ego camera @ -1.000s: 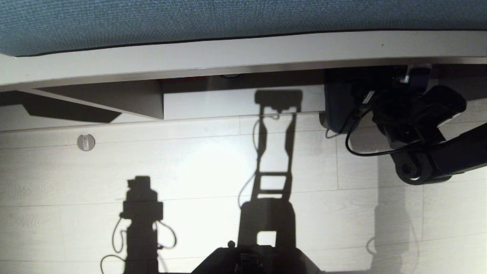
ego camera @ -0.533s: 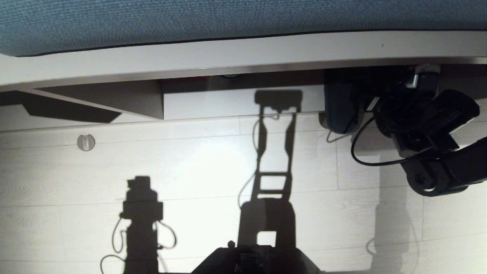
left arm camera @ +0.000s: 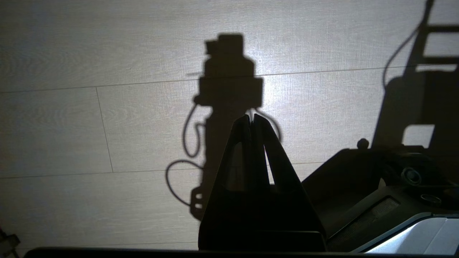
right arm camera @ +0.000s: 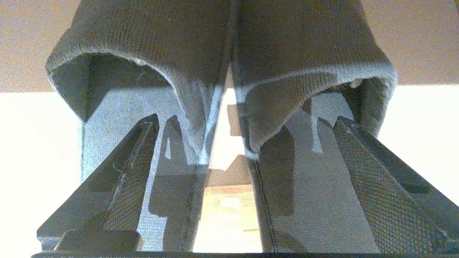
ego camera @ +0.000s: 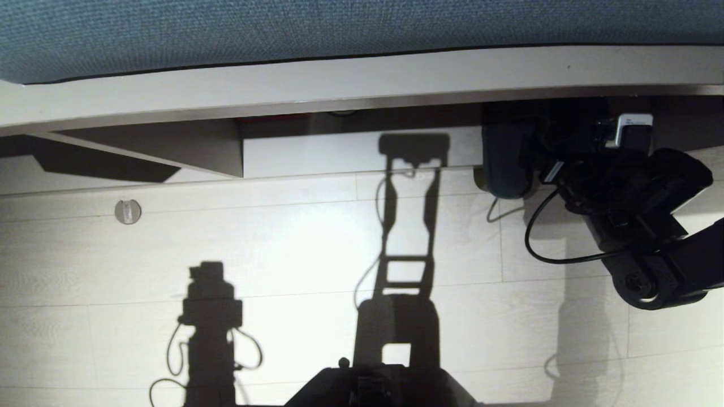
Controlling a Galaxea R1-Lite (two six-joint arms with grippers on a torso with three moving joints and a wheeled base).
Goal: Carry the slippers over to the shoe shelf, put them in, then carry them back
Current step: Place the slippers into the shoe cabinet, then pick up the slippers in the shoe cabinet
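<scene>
While knit grey-blue slippers (right arm camera: 222, 71) rest | right gripper (right arm camera: 244, 150) jaws released | left gripper (left arm camera: 252, 120) clenched

The slippers (right arm camera: 287, 64) are a knitted, ribbed cloth, matt and slightly fuzzy, with a paler rolled rim; just ahead of the right gripper (right arm camera: 236, 132), its finger pads (right arm camera: 373, 186) show a fine cross-hatched rubbery texture. The floor (ego camera: 283, 243) looks like pale wood-grain planks with a soft sheen, the bench cushion (ego camera: 339, 28) coarse woven cloth
</scene>
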